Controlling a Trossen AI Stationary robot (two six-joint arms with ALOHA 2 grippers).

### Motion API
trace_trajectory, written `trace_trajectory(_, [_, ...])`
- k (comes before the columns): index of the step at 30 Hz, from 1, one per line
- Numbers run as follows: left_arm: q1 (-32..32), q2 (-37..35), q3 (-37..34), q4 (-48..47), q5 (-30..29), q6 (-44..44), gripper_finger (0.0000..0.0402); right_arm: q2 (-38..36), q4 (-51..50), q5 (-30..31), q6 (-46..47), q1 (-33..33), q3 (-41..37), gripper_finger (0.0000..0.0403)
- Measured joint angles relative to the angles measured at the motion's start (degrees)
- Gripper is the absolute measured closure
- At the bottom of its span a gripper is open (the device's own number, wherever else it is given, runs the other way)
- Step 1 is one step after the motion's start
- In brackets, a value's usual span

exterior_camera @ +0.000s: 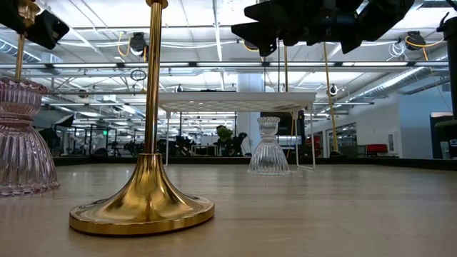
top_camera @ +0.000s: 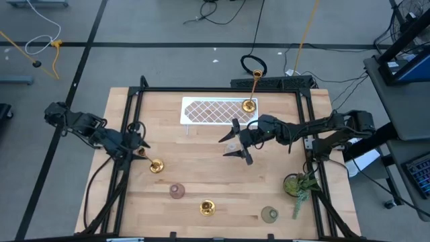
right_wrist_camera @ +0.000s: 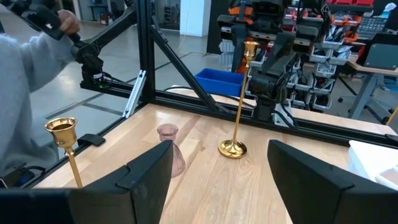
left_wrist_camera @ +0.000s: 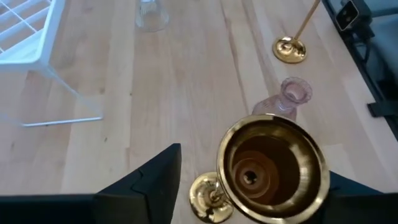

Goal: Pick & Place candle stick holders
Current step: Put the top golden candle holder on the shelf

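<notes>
My left gripper [left_wrist_camera: 255, 186] is open at the table's left side. Its fingers stand on either side of the cup-shaped top [left_wrist_camera: 273, 165] of a tall gold candlestick [top_camera: 156, 166], which stands upright on its round base. My right gripper [top_camera: 236, 142] is open and empty above the table's middle. A tall gold candlestick [top_camera: 250, 104] stands on the white tray [top_camera: 201, 111]. A third gold candlestick [top_camera: 207, 208] stands near the front edge, with the pink cup [top_camera: 177, 191] and the green cup [top_camera: 270, 214]. The clear cup [exterior_camera: 269, 146] stands upright by the tray. My left gripper comes at the candlestick's top [left_wrist_camera: 273, 165] from above, one finger [left_wrist_camera: 155, 180] on each side of the gold cup. I cannot tell whether either finger touches it. The candlestick stands upright with its base [left_wrist_camera: 208, 199] on the table.
A green leafy plant [top_camera: 299, 185] stands at the front right. The black frame [top_camera: 134, 114] runs along the table's edges. A person's grey sleeve [right_wrist_camera: 18, 106] shows beyond the table's front edge. Bare wood lies between the tray and the front row of holders.
</notes>
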Motion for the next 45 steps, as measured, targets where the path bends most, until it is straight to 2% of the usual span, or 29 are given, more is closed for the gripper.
trace_trajectory(3, [0.0, 0.4, 0.0, 0.0, 0.0, -0.1, 0.0203, 0.0, 0.0, 0.0, 0.0, 0.0, 0.0, 0.0149])
trace_trajectory(9, [0.0, 2.1, 0.0, -0.4, 3.0, -1.1, 0.0291, 0.0, 0.0, 0.0, 0.0, 0.0, 0.0, 0.0149])
trace_trajectory(16, [0.0, 3.8, -0.1, 0.1, 1.8, -1.3, 0.0385, -0.1, 2.1, 0.1, -1.1, 0.0, 0.0, 0.0149])
trace_trajectory(18, [0.0, 4.0, -0.1, 1.8, 0.4, -1.1, 0.0387, -0.1, 2.9, 0.3, -1.1, 0.0, 0.0, 0.0149])
trace_trajectory(23, [0.0, 5.0, -0.1, 10.6, -2.6, 3.3, 0.0362, -0.1, 4.9, 1.2, -1.1, 0.1, 0.0, 0.0149])
trace_trajectory(29, [0.0, 7.8, -0.1, 21.3, -5.6, 10.0, 0.0389, -0.1, 4.8, 14.8, -1.1, 2.4, 0.0, 0.0149])
trace_trajectory(30, [0.0, 8.4, -0.1, 23.2, -6.7, 10.7, 0.0389, -0.1, 4.8, 15.3, -1.3, 2.7, 0.0, 0.0149])
trace_trajectory(33, [0.1, 10.9, -0.1, 29.2, -9.7, 12.6, 0.0379, 0.1, 5.2, 15.2, -1.4, 3.8, 0.0, 0.0149])
trace_trajectory(36, [0.7, 13.9, -0.1, 36.5, -9.9, 14.0, 0.0368, 1.8, 7.4, 15.2, -1.5, 4.8, 0.2, 0.0149])
trace_trajectory(45, [6.3, 21.2, -0.1, 56.6, -9.7, 15.2, 0.0389, 5.3, 11.9, 15.5, -0.7, 5.4, 1.5, 0.0149])
